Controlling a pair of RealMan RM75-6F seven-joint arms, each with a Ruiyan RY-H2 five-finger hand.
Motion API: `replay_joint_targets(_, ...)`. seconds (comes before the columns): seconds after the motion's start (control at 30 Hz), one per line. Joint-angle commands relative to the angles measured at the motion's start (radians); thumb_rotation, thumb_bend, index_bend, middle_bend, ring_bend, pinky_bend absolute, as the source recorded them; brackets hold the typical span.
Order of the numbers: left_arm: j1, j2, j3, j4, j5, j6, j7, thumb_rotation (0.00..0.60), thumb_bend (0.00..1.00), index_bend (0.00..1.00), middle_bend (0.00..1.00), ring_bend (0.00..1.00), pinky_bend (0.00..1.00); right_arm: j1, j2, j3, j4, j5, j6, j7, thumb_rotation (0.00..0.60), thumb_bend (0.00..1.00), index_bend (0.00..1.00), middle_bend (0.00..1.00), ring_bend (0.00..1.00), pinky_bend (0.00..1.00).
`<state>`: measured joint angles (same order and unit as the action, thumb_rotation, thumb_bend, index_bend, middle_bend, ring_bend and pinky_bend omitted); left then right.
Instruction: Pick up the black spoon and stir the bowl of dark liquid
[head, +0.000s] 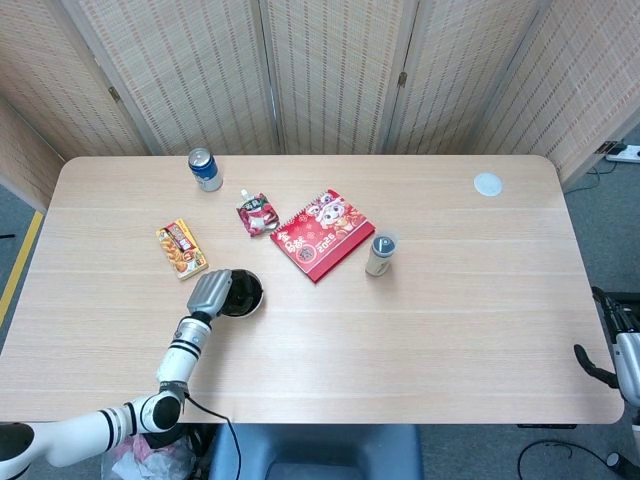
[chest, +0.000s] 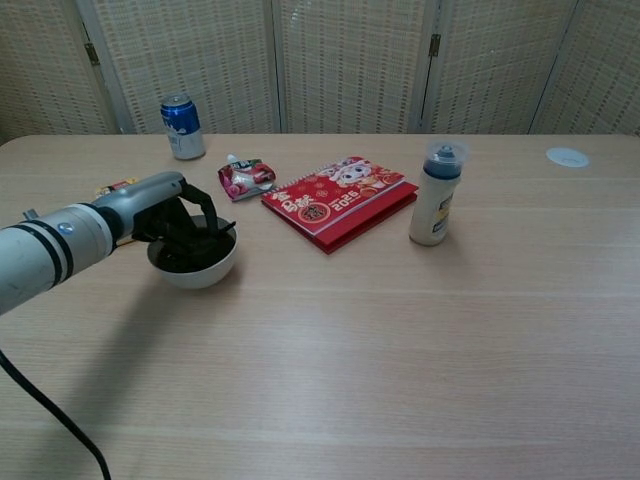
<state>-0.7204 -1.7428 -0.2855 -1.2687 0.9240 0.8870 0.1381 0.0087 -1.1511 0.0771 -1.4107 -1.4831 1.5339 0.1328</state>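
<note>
A white bowl (chest: 203, 274) of dark liquid (head: 247, 292) stands at the table's near left. My left hand (chest: 172, 208) is over it, its dark fingers curled down into the bowl. They hold the black spoon (chest: 226, 229), of which only a thin tip shows above the rim. In the head view the left hand (head: 209, 292) covers the bowl's left half. My right hand (head: 612, 350) hangs off the table's near right corner, far from the bowl, and is partly cut off by the frame edge.
Behind the bowl lie a snack box (head: 181, 248), a red pouch (head: 257, 213) and a red notebook (head: 322, 233). A blue can (head: 204, 168) stands at the back left, a capped bottle (chest: 437, 192) mid-table, and a white disc (head: 487, 183) at the back right.
</note>
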Motion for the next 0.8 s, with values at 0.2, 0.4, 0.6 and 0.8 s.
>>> replay_joint_targets(0.2,-0.040,-0.049,-0.019,0.056,-0.016,-0.019,0.008,0.600,0.48,0.67,1.00,0.99,1.00,-0.009,0.006,0.000,-0.009,0.003,0.011,-0.004,0.600,0.24,0.00,0.20,0.35,0.27)
replay_joint_targets(0.4,-0.061,-0.072,-0.043,0.116,-0.048,-0.027,0.013,0.600,0.48,0.67,1.00,0.99,1.00,-0.009,0.006,0.000,-0.010,0.002,0.011,-0.004,0.600,0.24,0.00,0.20,0.35,0.27)
replay_joint_targets(0.6,-0.039,-0.038,-0.029,0.089,-0.047,-0.015,0.016,0.600,0.48,0.67,1.00,0.99,1.00,-0.005,0.001,0.000,-0.003,0.001,0.005,0.000,0.600,0.24,0.00,0.20,0.35,0.28)
replay_joint_targets(0.8,-0.011,0.001,0.007,0.023,-0.027,-0.003,0.026,0.600,0.48,0.67,1.00,0.99,1.00,-0.003,-0.003,0.000,0.005,-0.001,0.001,0.005,0.600,0.24,0.00,0.20,0.35,0.27)
